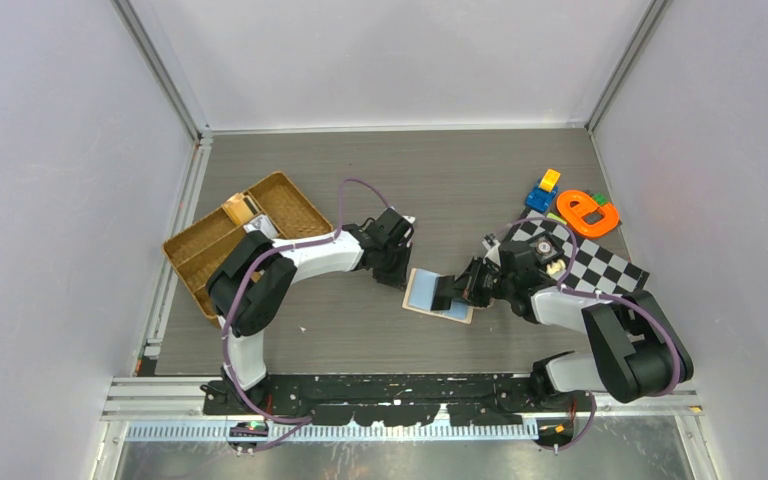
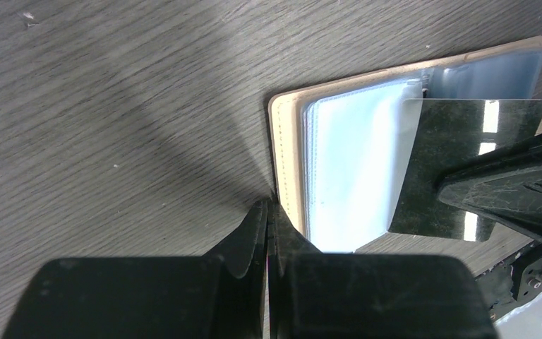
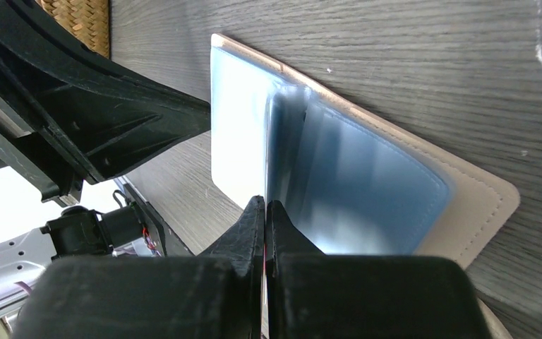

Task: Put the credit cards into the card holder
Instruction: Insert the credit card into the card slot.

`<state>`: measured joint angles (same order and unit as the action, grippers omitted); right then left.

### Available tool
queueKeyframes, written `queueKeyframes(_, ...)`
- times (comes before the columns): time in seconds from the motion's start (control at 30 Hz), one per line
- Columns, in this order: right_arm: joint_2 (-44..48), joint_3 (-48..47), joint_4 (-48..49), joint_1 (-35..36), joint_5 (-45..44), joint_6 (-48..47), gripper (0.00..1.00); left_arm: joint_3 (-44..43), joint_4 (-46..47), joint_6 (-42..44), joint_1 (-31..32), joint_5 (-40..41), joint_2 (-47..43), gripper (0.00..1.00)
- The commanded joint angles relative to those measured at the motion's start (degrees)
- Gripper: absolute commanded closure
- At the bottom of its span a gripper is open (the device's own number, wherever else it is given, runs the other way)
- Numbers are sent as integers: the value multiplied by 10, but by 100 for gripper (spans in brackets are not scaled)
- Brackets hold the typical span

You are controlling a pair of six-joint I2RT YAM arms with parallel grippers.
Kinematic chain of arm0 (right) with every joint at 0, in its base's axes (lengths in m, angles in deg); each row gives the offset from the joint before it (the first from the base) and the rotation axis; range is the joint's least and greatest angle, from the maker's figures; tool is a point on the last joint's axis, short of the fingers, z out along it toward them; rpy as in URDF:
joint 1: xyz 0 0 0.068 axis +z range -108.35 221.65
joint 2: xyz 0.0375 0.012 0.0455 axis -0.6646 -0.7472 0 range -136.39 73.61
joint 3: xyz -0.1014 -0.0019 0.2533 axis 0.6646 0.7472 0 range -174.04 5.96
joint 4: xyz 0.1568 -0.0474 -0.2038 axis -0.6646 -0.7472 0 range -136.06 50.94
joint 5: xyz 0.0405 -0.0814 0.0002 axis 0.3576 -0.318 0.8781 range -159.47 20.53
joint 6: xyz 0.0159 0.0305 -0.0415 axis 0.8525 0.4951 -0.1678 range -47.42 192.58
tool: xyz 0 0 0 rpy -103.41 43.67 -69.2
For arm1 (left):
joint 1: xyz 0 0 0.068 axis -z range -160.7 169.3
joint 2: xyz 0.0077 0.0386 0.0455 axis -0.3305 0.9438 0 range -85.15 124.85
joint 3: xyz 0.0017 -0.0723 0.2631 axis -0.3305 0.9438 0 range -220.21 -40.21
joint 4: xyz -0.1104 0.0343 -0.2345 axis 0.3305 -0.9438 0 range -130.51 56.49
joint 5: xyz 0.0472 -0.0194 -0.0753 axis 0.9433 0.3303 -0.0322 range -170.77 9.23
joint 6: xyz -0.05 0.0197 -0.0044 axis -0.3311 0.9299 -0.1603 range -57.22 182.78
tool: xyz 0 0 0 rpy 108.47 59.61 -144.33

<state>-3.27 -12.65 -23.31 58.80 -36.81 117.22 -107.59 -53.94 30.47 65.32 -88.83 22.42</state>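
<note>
The card holder (image 1: 423,291) is lying open on the worktop (image 1: 440,170) between the two arms. Its pale clear pockets (image 2: 353,162) are facing up, and its peach cover is showing around the edge. The right claw (image 3: 265,209) is pinching a grey card (image 2: 452,155) by one end, its jaws closed tight on it. It is holding the card's other end over the pockets (whether that end is sitting inside a sleeve, I cannot tell). The left claw (image 2: 269,212) is sitting fully closed, its tips right at the holder's outer edge. A wicker tray (image 1: 210,255) is resting well off to the left. A checkered board (image 1: 600,268) and coloured toy blocks (image 1: 543,190) are lying to the right.
</note>
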Motion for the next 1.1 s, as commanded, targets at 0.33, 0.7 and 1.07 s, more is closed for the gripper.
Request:
queueKeyframes(0.33, -27, 15, 62, 2, -13, 25, 100, 26, -14, 7, 1, 24, 22, 100)
queueKeyframes(0.7, -49, 14, 34, 2, -46, 14, 83, 37, -5, 0, 1, 18, 13, 100)
queueKeyframes(1.07, 24, -24, -123, 3, -110, -28, 61, 45, 1, -9, 1, 14, 2, 100)
